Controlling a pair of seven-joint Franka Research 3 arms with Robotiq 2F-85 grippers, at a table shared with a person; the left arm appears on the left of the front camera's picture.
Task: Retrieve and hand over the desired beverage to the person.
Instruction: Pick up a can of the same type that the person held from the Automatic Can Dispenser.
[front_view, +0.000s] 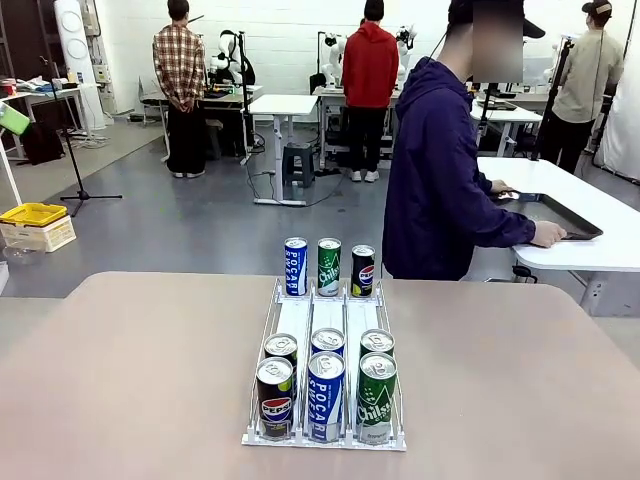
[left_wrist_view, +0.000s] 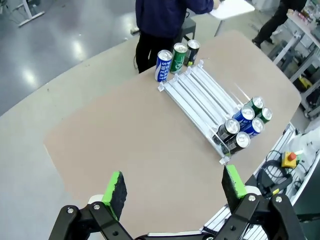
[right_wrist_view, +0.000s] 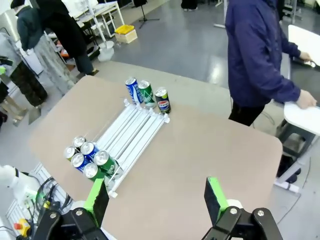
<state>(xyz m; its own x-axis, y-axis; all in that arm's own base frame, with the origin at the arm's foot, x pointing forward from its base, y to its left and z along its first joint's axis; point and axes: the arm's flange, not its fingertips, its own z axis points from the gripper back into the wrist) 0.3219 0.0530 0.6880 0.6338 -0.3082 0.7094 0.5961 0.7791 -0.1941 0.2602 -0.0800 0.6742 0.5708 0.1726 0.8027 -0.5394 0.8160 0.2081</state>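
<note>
The bench (front_view: 120, 380) spreads wide and mostly bare. Across it stands the person (front_view: 440, 190) in the dark zip jacket, turned aside with both hands at a tray (front_view: 560, 215) on a white side table (front_view: 600, 255), so nothing shows me which drink is wanted.

Down the middle of the bench runs a white wire rack (front_view: 327, 310) with three lanes, its length pointing from the robot's side straight toward the person. Six cans (front_view: 326, 385) crowd its near end: a black cola on the robot's left, a blue one in the middle and a green one on the right, with three more right behind them. Three far cans (front_view: 329, 265) stand just past the other end: blue, green and black from left to right. Every can stands upright, its long axis vertical.

The left fingers (left_wrist_view: 116, 192) are spread wide and hold nothing, high over the bench, with the rack ahead and off toward the robot's right. The right fingers (right_wrist_view: 215, 196) are likewise spread and empty, with the rack ahead and off to the robot's left. Since the rack sits between the arms, I'd say neither is clearly nearer. The lane should decide: the near black can suits the left arm and the near green one the right. Either would be gripped from the side or from above.
</note>
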